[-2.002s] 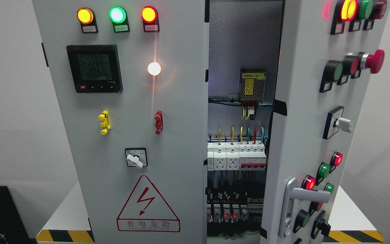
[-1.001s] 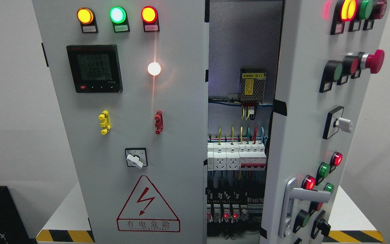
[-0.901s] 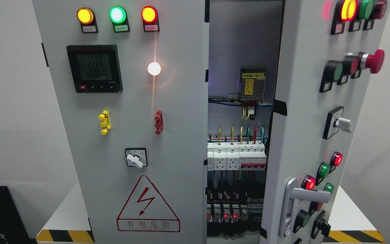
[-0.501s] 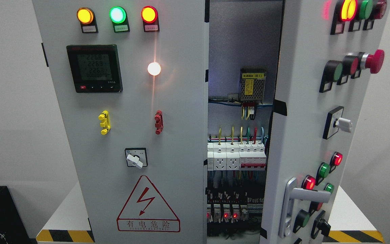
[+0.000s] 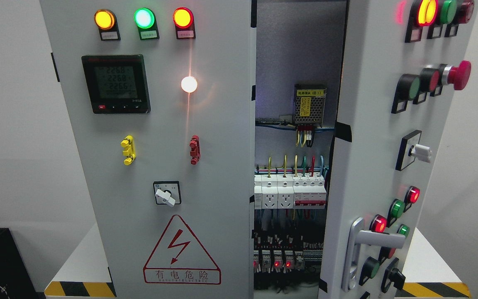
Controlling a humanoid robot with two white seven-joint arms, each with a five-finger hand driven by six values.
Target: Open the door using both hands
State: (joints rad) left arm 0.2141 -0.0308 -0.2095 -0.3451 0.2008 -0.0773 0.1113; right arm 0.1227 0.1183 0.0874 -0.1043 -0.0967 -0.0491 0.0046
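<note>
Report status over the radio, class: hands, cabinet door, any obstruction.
Both hands out of view. Right door swung partly open, silver handle free; left door shut. Breakers exposed in the gap. Nothing blocking the doors.

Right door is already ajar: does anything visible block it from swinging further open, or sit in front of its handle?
Nothing visible does. The right door stands swung out, its silver handle bare, with plain wall and a striped white base to its right. Neither hand is in view, so the approach to the handle cannot be judged.

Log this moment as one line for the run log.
right door: swung ajar | left door: closed | handle: untouched | wiring: exposed | hands: out of view
</note>
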